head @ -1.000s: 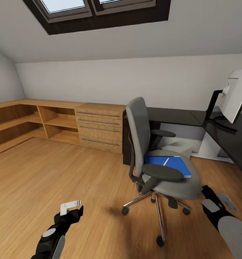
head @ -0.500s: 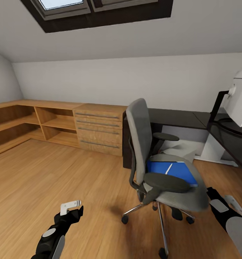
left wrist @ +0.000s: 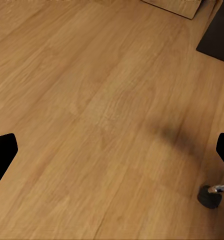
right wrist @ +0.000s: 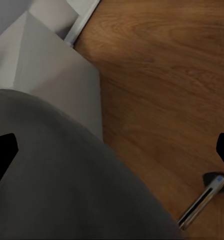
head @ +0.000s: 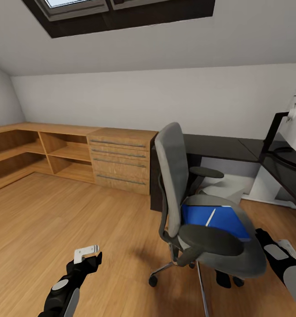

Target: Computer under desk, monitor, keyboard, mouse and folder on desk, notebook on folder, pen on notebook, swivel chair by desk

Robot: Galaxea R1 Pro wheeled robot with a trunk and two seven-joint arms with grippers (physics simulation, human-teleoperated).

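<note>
With both grippers' jaws spread and empty, the robot nears the swivel chair (head: pixel 196 207), where a clumsy nudge could roll it and slide the folder (head: pixel 216 218) off.

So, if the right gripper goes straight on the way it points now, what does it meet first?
Most likely the swivel chair: its grey seat lies ahead of the right gripper, with wooden floor beyond its edge. Depth is unclear.
</note>
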